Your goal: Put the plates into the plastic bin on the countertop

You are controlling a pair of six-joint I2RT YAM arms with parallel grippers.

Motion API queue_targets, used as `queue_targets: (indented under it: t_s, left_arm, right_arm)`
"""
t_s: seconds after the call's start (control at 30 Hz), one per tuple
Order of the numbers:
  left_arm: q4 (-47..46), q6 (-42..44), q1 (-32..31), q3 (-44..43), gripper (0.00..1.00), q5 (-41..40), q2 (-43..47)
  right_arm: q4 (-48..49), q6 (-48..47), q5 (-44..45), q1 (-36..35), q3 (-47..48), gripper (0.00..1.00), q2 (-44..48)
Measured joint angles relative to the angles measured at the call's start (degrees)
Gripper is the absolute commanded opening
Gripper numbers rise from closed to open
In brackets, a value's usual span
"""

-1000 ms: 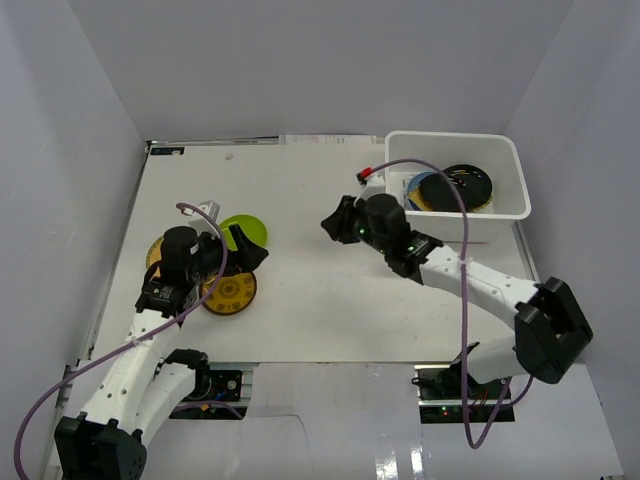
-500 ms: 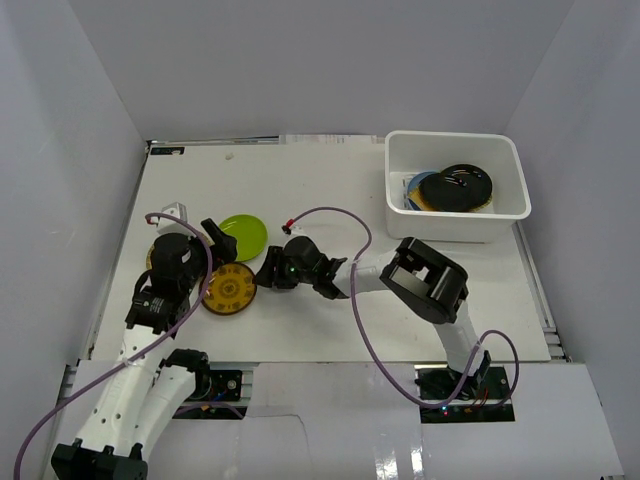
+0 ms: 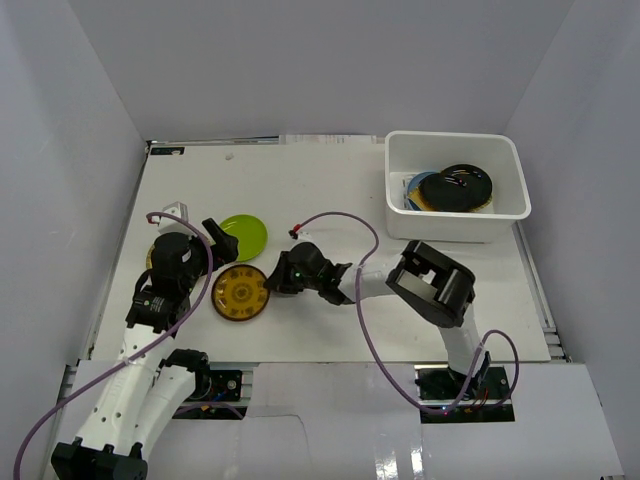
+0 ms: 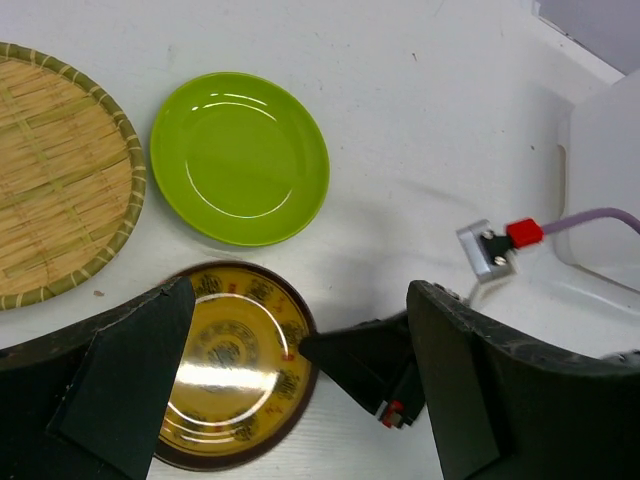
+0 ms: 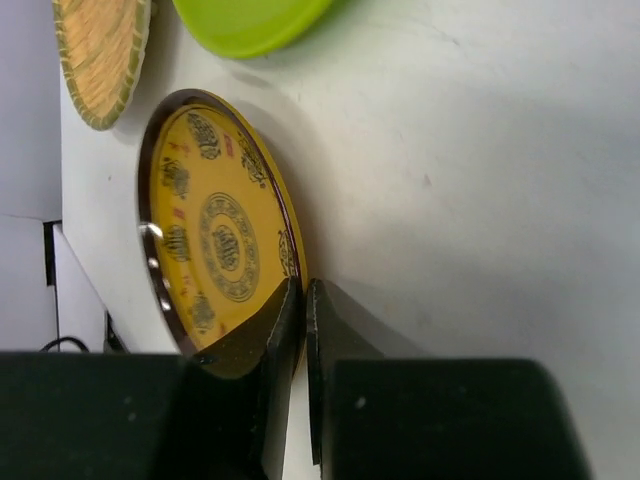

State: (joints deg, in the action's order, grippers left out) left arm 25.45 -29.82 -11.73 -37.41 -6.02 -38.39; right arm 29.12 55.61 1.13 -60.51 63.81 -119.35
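Seen from above, the white, round-cornered plastic bin [image 3: 455, 138] sat at the far right of the matte white countertop [image 3: 320, 190], with a glossy black plate [image 3: 463, 187] inside. The round yellow plate [image 3: 240, 293] lay front left, the right gripper [image 3: 272, 283] at its edge.

The left wrist view showed the left gripper [image 4: 298, 300] spread wide above that plate. A smooth lime green plate [image 4: 240, 158] and a woven bamboo plate [image 4: 60, 180] lay beyond.

In the right wrist view, the right gripper's fingers were pressed together, pinching the yellow plate's dark-patterned, brown-edged rim.

Pale grey walls [image 3: 320, 70] on three sides, small dark label [image 3: 166, 150] at far left corner, grey rail [image 3: 541, 297] at right
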Motion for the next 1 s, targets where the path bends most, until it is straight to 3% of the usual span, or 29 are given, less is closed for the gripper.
queue_targets:
  t_s: [0.2, 0.33, 0.43, 0.53, 0.63, 0.77, 0.87, 1.0]
  left_arm:
    - [-0.2, 0.0, 0.0, 0.0, 0.98, 0.9, 0.8]
    - [-0.2, -0.4, 0.0, 0.0, 0.98, 1.1, 1.1]
    - [-0.2, -2.2, 0.0, 0.0, 0.98, 0.9, 1.1]
    - [-1.1, -6.6, 0.0, 0.9, 0.94, 0.7, 1.0]
    - [-4.1, -12.6, 0.0, 4.0, 0.92, 0.8, -0.1]
    - [-7.7, -20.4, 0.0, 8.9, 0.89, 0.4, -7.0]
    - [-9.3, -24.9, 0.0, 10.9, 0.89, -0.3, -14.2]
    - [-13.6, -29.3, 0.0, 12.5, 0.87, -1.6, -20.7]
  right_arm:
    - [-4.7, -6.1, 4.8, 0.8, -13.3, 0.08, 20.5]
    - [-8.5, -10.4, 6.8, 4.9, -18.1, 0.08, 36.9]
    - [-13.0, -14.4, 8.1, 15.1, -18.6, 0.08, 51.2]
    - [-17.2, -18.1, 9.8, 31.5, -17.2, 0.08, 59.8]
    - [-20.9, -21.6, 10.5, 48.2, -12.8, 0.08, 60.2]
    - [-22.8, -22.4, 7.6, 63.6, -9.0, 0.08, 53.4]
    - [-24.9, -22.8, 5.9, 68.6, -7.7, 0.08, 46.1]
    - [-27.6, -22.8, 2.9, 70.3, -6.4, 0.08, 37.1]
